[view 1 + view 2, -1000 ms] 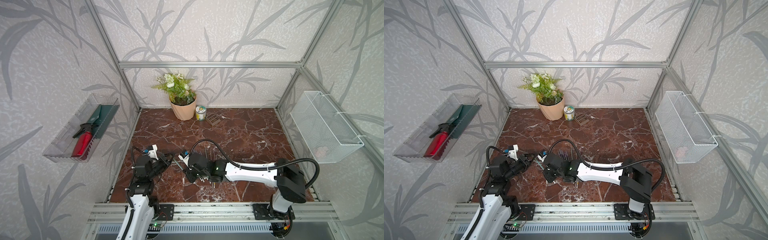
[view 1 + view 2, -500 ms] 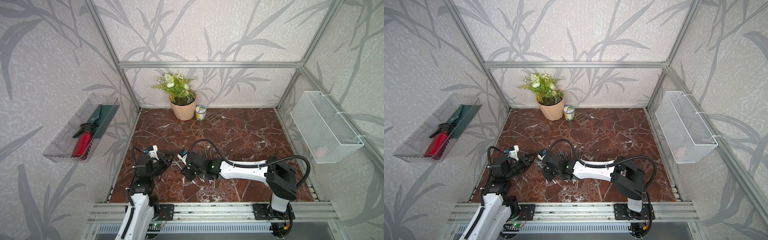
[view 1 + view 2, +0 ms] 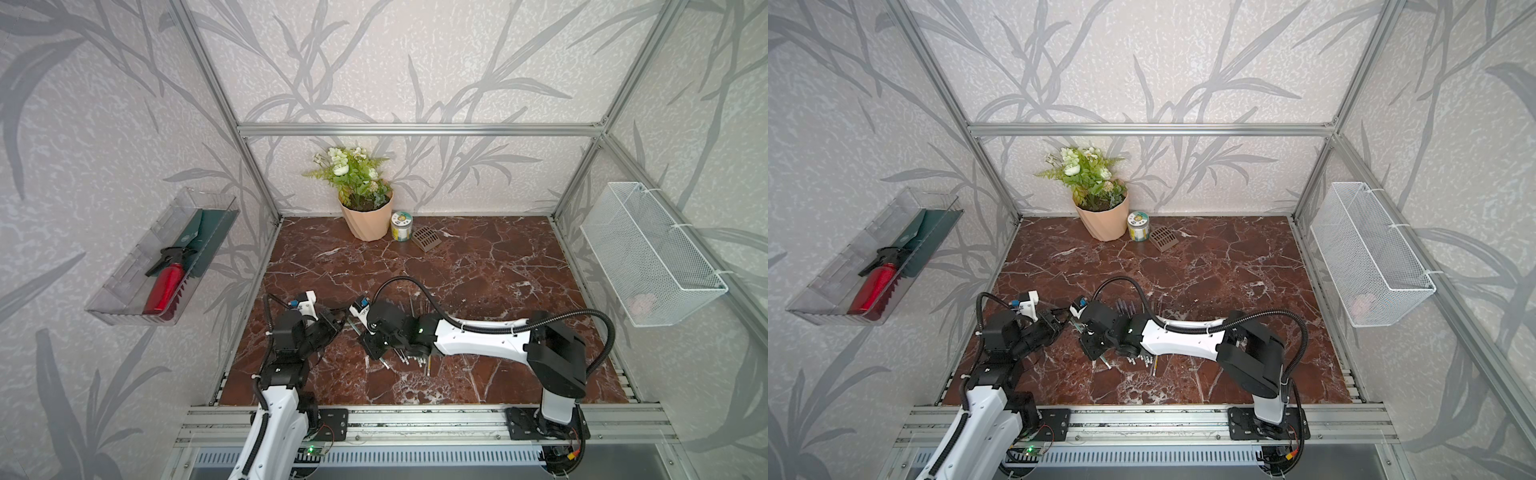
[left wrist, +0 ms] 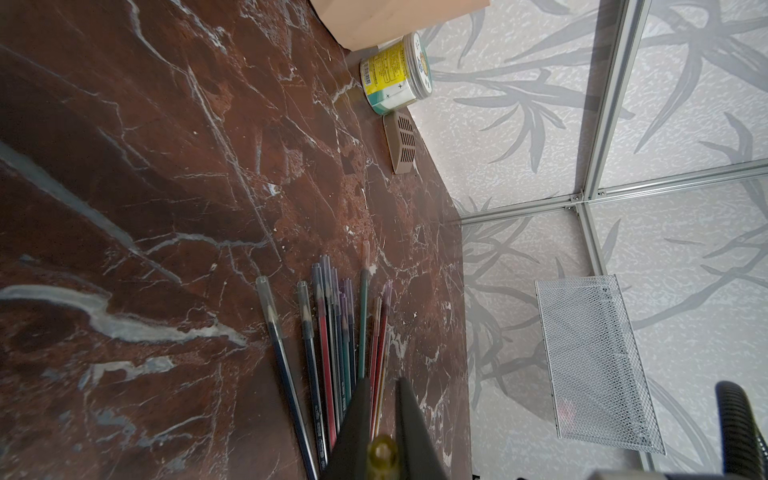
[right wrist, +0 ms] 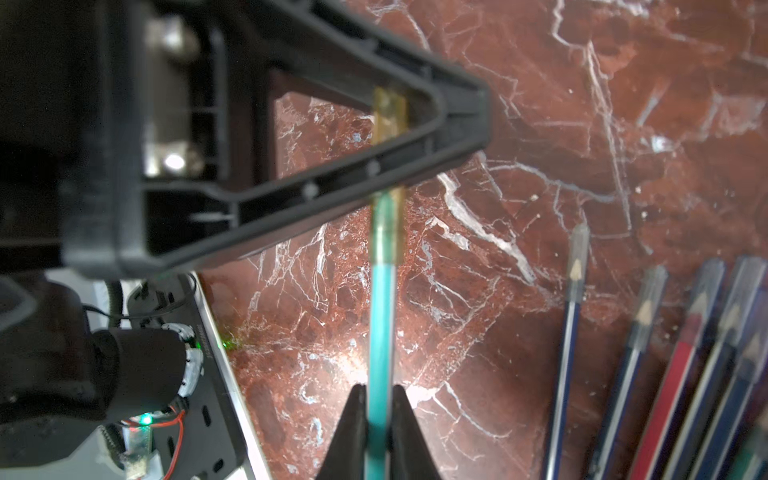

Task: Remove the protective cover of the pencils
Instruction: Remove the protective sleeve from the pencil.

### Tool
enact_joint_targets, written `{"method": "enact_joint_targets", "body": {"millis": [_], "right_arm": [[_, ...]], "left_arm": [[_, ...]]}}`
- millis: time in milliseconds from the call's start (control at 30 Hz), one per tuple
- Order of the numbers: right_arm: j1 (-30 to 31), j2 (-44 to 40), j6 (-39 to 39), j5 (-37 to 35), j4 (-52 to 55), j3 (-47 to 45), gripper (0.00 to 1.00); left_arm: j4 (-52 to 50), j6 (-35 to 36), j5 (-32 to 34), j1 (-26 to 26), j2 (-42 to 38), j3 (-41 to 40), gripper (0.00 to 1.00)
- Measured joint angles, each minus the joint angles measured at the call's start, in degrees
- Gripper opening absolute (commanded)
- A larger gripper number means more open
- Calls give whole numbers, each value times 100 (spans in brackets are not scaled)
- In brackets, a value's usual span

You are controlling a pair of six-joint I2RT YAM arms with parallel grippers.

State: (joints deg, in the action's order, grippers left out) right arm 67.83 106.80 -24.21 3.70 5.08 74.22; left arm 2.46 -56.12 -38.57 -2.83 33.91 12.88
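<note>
The right claw (image 5: 377,392) is clenched on a teal pencil (image 5: 380,324) that sticks straight out ahead of its tips. The left claw (image 4: 384,384) is clamped on the yellowish see-through cap (image 5: 387,232), which sits over that pencil's point. The other pencils (image 5: 681,374), capped, lie on the table (image 5: 540,104) beside the right claw.

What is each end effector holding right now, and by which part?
The right end effector grips a green pencil by its barrel; the left end effector pinches the yellowish translucent cap over that pencil's tip.
</note>
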Motion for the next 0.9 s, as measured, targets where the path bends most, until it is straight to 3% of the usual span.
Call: {"method": "enact_joint_targets", "body": {"millis": [900], "right_arm": [[-22,-232,-85,214,-730,-671,0]], "left_arm": [[-55,24,4,66,-13,-42,0]]}}
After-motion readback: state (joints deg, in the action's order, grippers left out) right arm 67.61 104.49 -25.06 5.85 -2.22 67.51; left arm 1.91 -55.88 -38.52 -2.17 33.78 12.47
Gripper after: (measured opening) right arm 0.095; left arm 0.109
